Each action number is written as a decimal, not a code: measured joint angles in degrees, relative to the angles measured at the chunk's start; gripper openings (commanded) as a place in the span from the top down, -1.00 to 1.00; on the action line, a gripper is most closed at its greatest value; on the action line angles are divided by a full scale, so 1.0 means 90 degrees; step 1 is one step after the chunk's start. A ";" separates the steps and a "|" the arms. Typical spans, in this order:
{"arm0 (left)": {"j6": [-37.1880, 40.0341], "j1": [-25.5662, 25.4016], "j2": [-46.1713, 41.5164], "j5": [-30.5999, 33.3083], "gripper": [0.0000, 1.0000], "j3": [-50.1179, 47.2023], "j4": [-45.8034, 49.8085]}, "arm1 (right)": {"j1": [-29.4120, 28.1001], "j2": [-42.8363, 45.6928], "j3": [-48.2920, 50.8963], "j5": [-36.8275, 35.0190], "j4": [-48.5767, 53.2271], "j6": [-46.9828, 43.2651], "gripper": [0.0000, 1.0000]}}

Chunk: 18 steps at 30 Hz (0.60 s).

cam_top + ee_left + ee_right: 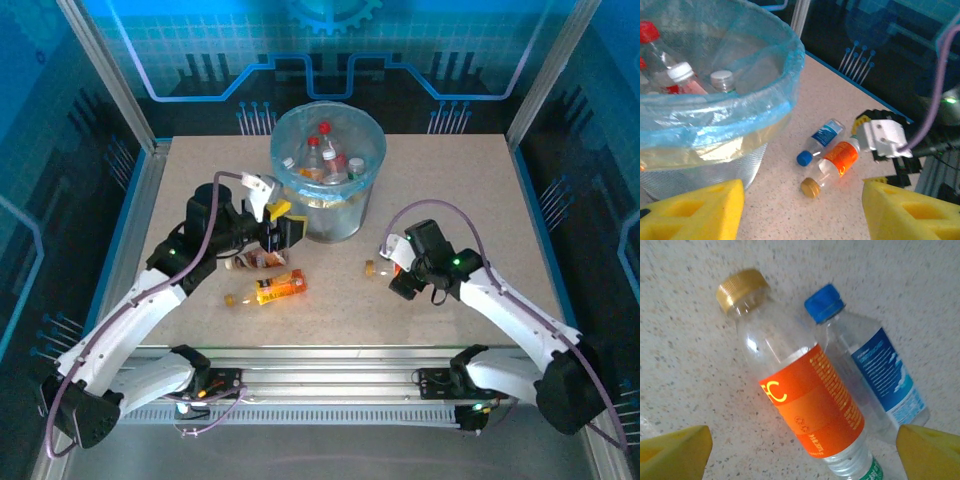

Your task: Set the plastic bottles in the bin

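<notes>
Clear orange bottle [812, 405], gold-capped, and blue bottle [880, 375] lie touching on the speckled desk [685, 350] within the open right hand [802, 455]. Open left hand [802, 215] is beside the translucent bag-lined bin [715, 120] of bottles [682, 75].

A speckled table in a blue booth.
The table [480, 190] is tan with dark dots. A silver rail [330, 362] runs along its near edge. Two silver posts [105, 70] rise at the back corners. The back wall [200, 40] is bright blue with dark lines; the side walls [40, 200] are darker.
</notes>
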State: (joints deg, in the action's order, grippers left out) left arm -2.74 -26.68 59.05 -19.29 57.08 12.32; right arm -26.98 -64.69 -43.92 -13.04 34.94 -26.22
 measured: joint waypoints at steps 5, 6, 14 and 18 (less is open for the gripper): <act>0.0017 -0.0015 -0.0075 -0.0017 -0.31 -0.0211 -0.0019 | 0.0134 -0.0687 -0.0017 -0.0078 -0.0017 -0.0027 -0.94; 0.0017 -0.0015 -0.0075 -0.0017 -0.31 -0.0238 -0.0019 | 0.0131 -0.0801 -0.0036 -0.0126 -0.0015 -0.0032 -0.94; 0.0017 -0.0015 -0.0075 -0.0010 -0.31 -0.0282 -0.0019 | 0.0146 -0.1700 -0.0240 -0.0340 -0.0155 -0.0097 -0.90; 0.0017 -0.0015 -0.0075 -0.0007 -0.31 -0.0282 -0.0019 | 0.0163 -0.2040 -0.0306 -0.0321 -0.0223 -0.0095 -0.83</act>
State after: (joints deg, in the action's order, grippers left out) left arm -2.59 -26.81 58.37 -19.35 54.54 12.14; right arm -25.52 -83.05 -46.68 -15.92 32.93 -27.07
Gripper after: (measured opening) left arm 0.656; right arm 0.932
